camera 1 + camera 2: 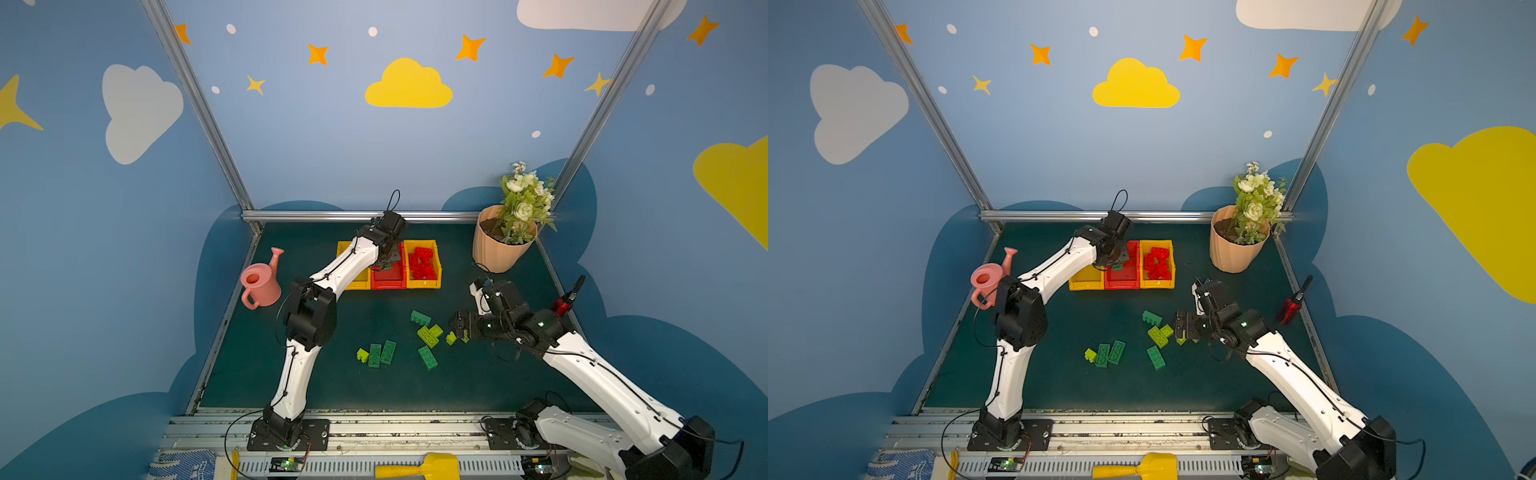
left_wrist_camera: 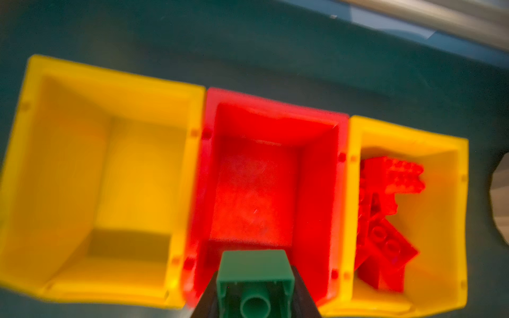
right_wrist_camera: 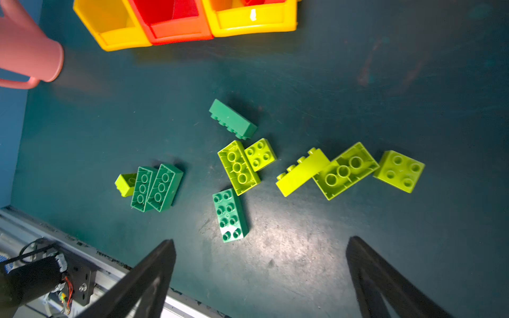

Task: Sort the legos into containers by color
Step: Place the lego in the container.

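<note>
Premises: a robotics laboratory test cell, dressed as a nursery. In both top views, aluminium frame posts (image 1: 196, 99) and a crossbar (image 1: 357, 216) carry blue wall panels printed with a yellow cloud (image 1: 409, 85) and orange stars (image 1: 318, 54). A dark green mat (image 1: 332, 386) covers the bench. At the lower edge the left arm (image 1: 297, 374) and right arm (image 1: 602, 374) are bolted to base plates (image 1: 318, 434) on aluminium rail, with a slotted cable duct (image 1: 478, 465) and a lit circuit board (image 1: 286, 463) below. Props: pink watering can (image 1: 259, 284), potted flowers (image 1: 519, 208), legos (image 1: 428, 336).

White links (image 1: 295, 374), black joints (image 1: 311, 316), thin cables (image 1: 392, 199), maybe LED (image 1: 540, 323).
</note>
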`<state>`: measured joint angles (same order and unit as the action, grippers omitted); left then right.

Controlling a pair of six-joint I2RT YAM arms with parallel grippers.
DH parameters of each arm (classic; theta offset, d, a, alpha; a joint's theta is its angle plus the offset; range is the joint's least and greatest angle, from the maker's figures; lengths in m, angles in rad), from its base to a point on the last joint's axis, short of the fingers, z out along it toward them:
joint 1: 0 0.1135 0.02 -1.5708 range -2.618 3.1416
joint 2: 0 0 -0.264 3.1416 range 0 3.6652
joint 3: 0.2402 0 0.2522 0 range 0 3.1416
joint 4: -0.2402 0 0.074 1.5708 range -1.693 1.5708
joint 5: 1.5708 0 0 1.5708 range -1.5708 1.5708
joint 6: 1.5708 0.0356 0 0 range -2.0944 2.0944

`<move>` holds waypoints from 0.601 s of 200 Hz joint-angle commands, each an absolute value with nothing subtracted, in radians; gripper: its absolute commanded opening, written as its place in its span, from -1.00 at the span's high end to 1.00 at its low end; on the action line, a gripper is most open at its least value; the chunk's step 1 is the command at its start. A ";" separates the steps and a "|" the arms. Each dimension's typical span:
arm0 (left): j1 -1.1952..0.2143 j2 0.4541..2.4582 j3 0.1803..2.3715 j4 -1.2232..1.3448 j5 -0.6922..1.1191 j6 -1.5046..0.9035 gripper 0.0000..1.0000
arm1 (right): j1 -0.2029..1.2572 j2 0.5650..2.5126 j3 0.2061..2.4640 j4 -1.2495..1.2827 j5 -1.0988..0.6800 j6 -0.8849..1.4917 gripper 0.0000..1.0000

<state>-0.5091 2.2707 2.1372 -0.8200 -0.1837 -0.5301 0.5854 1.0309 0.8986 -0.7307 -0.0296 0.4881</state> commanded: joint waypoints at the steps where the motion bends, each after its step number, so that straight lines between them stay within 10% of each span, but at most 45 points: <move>1: -0.502 2.382 2.312 -0.944 -0.161 -0.470 0.45 | 0.565 1.010 0.935 -0.777 -0.035 0.469 -0.92; 26: -0.497 2.514 2.511 -1.018 -0.163 -0.453 0.31 | 0.552 1.009 0.951 -0.800 -0.031 0.463 -0.91; 62: -0.495 2.561 2.576 -0.994 -0.139 -0.449 -0.73 | 0.540 1.013 0.960 -0.807 -0.024 0.463 -0.92; 120: -0.506 2.387 2.393 -0.944 -0.106 -0.415 -1.00 | 0.539 1.066 0.978 -0.782 -0.091 0.442 -0.94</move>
<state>-0.4976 2.5294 2.5084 -0.9588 -0.1135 -0.4366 0.5419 1.0424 0.9409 -0.7818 -0.0509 0.4625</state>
